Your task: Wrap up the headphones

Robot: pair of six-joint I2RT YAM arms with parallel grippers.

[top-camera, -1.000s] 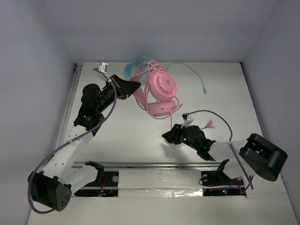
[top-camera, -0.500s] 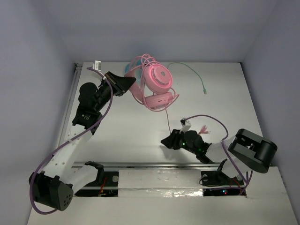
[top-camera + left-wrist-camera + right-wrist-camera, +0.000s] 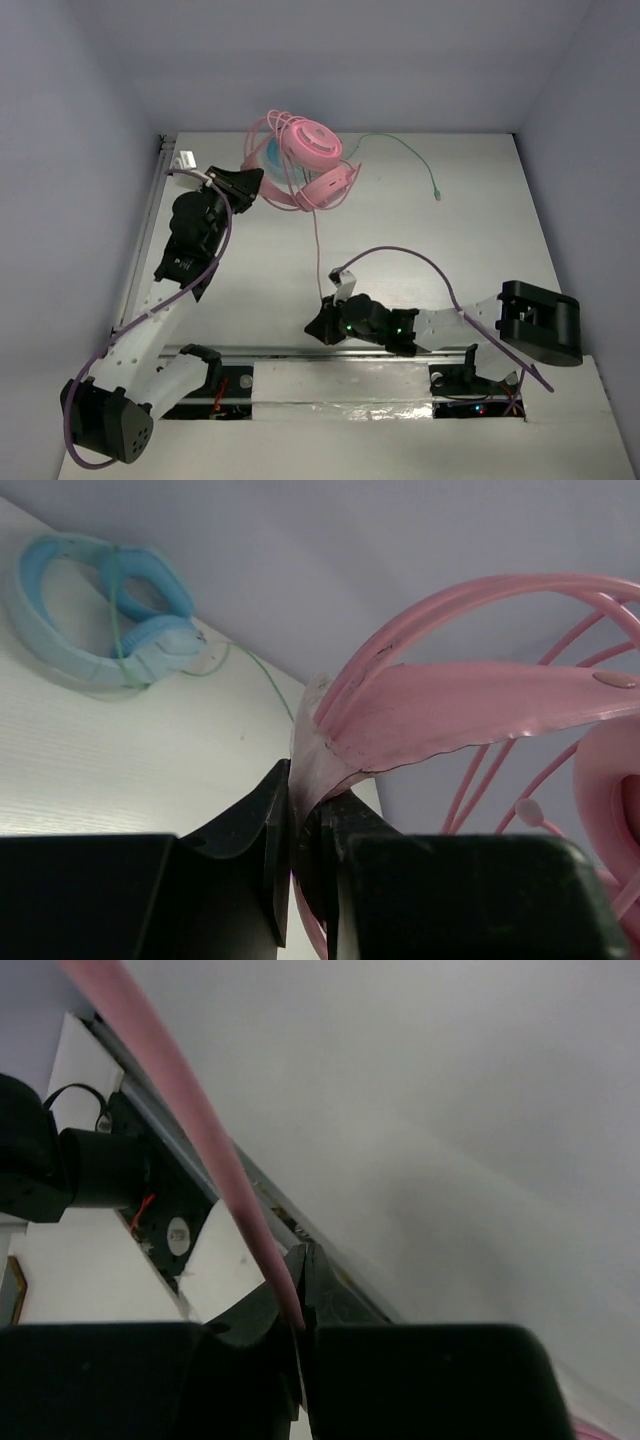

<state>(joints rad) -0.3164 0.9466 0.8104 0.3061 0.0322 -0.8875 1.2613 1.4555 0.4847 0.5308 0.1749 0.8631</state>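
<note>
While left gripper [image 3: 305,830] holds headphones [image 3: 305,150], right gripper [image 3: 300,1322] pinches cable [image 3: 318,245]

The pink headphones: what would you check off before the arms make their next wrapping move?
1. Left gripper shut on the headband of the pink headphones: ok.
2. Right gripper shut on the pink cable: ok.
3. Cable runs from the headphones to the right gripper without catching on an arm: ok.
4. Cable already looped round the headphones: yes.
5. Light blue headphones and green cable free of the pink set: ok; they only overlap in the top view.
</note>
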